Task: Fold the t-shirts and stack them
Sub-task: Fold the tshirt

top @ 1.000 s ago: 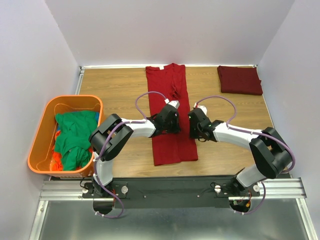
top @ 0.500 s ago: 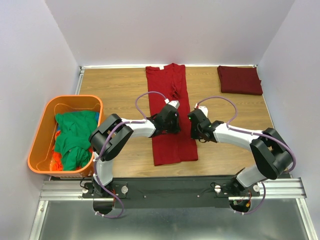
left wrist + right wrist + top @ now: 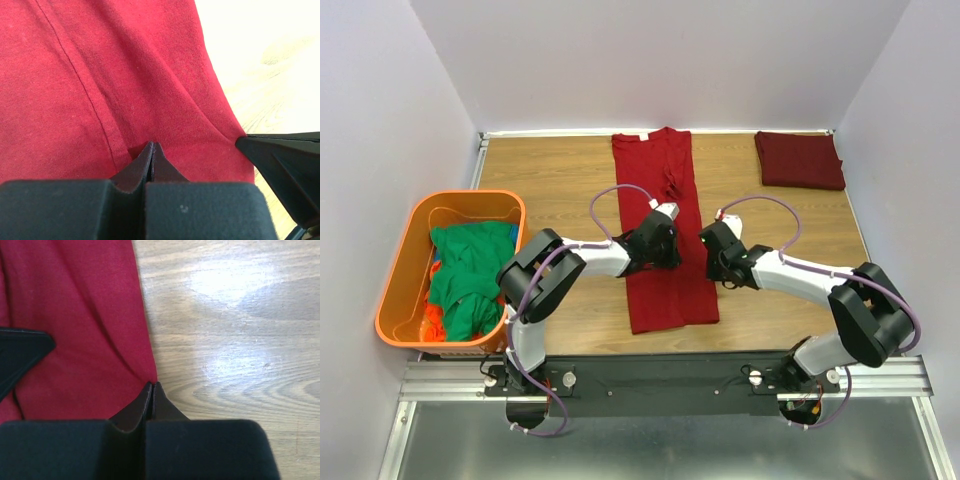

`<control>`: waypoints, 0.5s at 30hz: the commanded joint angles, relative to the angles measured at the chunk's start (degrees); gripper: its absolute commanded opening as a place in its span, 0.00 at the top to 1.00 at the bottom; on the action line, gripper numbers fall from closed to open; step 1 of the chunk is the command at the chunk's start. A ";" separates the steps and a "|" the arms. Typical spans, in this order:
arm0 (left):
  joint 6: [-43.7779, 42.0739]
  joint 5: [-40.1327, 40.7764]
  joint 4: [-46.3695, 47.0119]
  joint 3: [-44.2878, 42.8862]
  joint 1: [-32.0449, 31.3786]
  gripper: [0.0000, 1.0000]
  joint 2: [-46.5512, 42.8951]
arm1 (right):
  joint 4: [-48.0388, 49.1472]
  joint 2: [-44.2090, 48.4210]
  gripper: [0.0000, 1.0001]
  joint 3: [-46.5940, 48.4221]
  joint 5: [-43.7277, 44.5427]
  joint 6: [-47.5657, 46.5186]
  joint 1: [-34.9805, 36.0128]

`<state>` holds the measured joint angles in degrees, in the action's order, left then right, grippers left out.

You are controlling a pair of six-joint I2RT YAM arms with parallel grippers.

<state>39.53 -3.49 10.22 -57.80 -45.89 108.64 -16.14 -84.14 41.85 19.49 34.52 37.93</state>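
The bright red soft cloth t-shirt [image 3: 670, 300] lies as a long, narrow, lightly creased strip running near to far on the middle of the wooden table [image 3: 560, 170]. The left gripper [image 3: 152, 148] is clamped on a pinch of its cloth, and the right gripper [image 3: 151, 388] is clamped on its right edge.

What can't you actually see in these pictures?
Top view: the tips of the left gripper and right gripper, hidden under their own wrists.
Top view: whatever lies below the green shirt in the tub.
Wrist views: most of the red shirt, cut off by the frame.
Top view: layers of the maroon shirt, too small.
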 commanded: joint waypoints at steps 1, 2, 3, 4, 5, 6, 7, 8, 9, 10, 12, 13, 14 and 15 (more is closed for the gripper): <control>-1.29 1.47 -8.55 3.40 -0.52 1.00 0.61 | -2.32 1.43 0.93 -2.20 1.88 0.72 0.39; -1.38 1.38 -8.55 3.57 -0.52 1.00 0.52 | -2.40 1.69 0.89 -2.38 1.61 0.72 0.39; -1.64 1.20 -8.55 3.57 -0.52 1.00 0.43 | -2.32 1.96 0.86 -2.47 1.17 0.81 0.39; -2.17 0.94 -8.29 3.75 -0.52 1.00 0.17 | -2.40 3.00 0.84 -2.73 0.39 0.81 0.39; -2.52 0.68 -8.20 3.83 -0.52 1.00 -0.01 | -2.40 3.54 0.80 -2.82 0.12 0.81 0.39; -2.96 0.50 -8.20 3.75 -0.52 1.00 -0.18 | -2.49 4.24 0.72 -3.00 -0.06 0.81 0.39; -4.10 -0.02 -8.11 3.75 -0.43 1.00 -0.97 | -2.75 6.07 0.69 -3.17 -0.41 0.90 0.39; -4.80 -0.55 -7.76 3.83 -0.52 1.00 -1.50 | -3.02 7.05 0.66 -3.09 -0.67 0.98 0.39; -5.42 -1.77 -6.80 3.92 -0.52 1.00 -2.98 | -3.54 8.28 0.60 -3.09 -1.55 1.16 0.39; -5.95 -2.40 -6.53 3.92 -0.52 1.00 -3.87 | -3.89 9.42 0.56 -3.00 -2.08 1.25 0.39; -7.53 -4.50 -5.30 3.84 -0.69 0.95 -7.37 | -4.42 12.31 0.52 -2.82 -3.74 1.77 0.39; -7.80 -4.95 -5.04 3.75 -0.87 0.91 -8.61 | -4.51 13.11 0.52 -2.82 -6.10 2.04 0.47; -7.97 -5.21 -4.95 3.66 -0.87 0.89 -9.93 | -4.51 14.08 0.52 -3.00 -7.34 2.74 0.39; -7.98 -5.39 -5.12 3.57 -0.87 0.85 -12.46 | -4.51 15.22 0.52 -3.35 -10.05 3.09 0.39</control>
<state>34.59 -5.96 6.57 -54.28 -46.22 102.83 -19.27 -72.16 39.18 16.03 35.57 37.93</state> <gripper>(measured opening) 0.105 0.475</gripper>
